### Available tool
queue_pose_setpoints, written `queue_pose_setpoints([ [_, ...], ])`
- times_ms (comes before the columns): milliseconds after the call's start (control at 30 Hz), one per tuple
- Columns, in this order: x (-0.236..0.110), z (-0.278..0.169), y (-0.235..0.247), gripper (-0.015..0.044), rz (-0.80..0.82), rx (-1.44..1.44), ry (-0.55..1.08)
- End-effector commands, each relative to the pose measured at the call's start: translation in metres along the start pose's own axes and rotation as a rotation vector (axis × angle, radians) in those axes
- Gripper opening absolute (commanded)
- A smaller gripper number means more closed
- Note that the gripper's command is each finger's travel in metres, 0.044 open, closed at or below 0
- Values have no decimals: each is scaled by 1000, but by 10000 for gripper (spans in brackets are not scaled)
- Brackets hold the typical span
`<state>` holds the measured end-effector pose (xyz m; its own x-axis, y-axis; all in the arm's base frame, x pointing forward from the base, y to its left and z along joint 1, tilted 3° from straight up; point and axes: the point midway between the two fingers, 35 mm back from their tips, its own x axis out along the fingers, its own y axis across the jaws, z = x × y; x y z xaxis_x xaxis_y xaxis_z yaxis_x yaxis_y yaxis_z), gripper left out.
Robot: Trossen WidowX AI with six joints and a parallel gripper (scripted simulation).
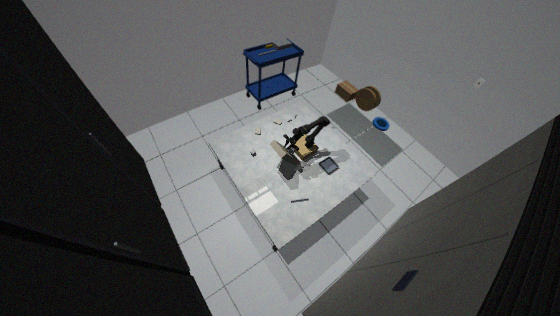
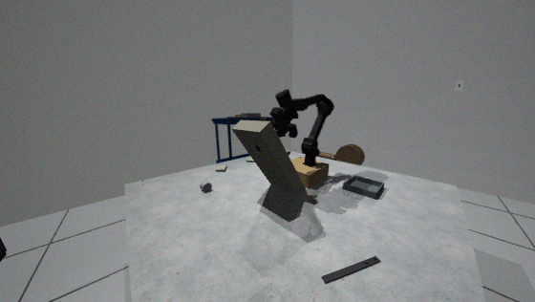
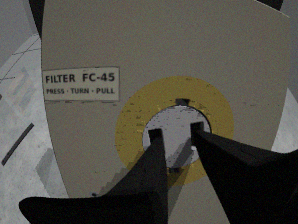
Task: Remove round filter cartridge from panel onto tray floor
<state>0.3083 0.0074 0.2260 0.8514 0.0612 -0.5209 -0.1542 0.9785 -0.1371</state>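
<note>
The grey service panel (image 2: pixel 274 162) (image 1: pixel 288 166) (image 3: pixel 87 36) leans on the table, facing my arm. In the wrist view the round light-grey filter cartridge (image 3: pixel 174 116) sits in the panel inside a yellow ring (image 3: pixel 133 125), with two narrow slots (image 3: pixel 182 102) showing on its face. My gripper (image 3: pixel 178 140) (image 2: pixel 283 127) (image 1: pixel 288 140) is narrowly open, its two fingertips right at the cartridge face with nothing between them. I cannot tell whether the tips touch the face. The dark tray (image 2: pixel 356 187) (image 1: pixel 329 165) lies on the table to the right of the arm's base.
A label (image 3: pixel 80 84) on the panel reads FILTER FC-45. The arm stands on a wooden block (image 2: pixel 312 176). A dark flat bar (image 2: pixel 351 269) (image 1: pixel 299 200) and a small cylinder (image 2: pixel 205 187) lie on the table. A blue cart (image 1: pixel 272 70) stands behind.
</note>
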Motion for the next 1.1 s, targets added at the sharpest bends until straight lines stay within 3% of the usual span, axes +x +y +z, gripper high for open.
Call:
queue_pose_setpoints([
  [0, 1, -1, 0, 101, -4, 5, 2],
  [1067, 4, -2, 0, 101, -4, 5, 2],
])
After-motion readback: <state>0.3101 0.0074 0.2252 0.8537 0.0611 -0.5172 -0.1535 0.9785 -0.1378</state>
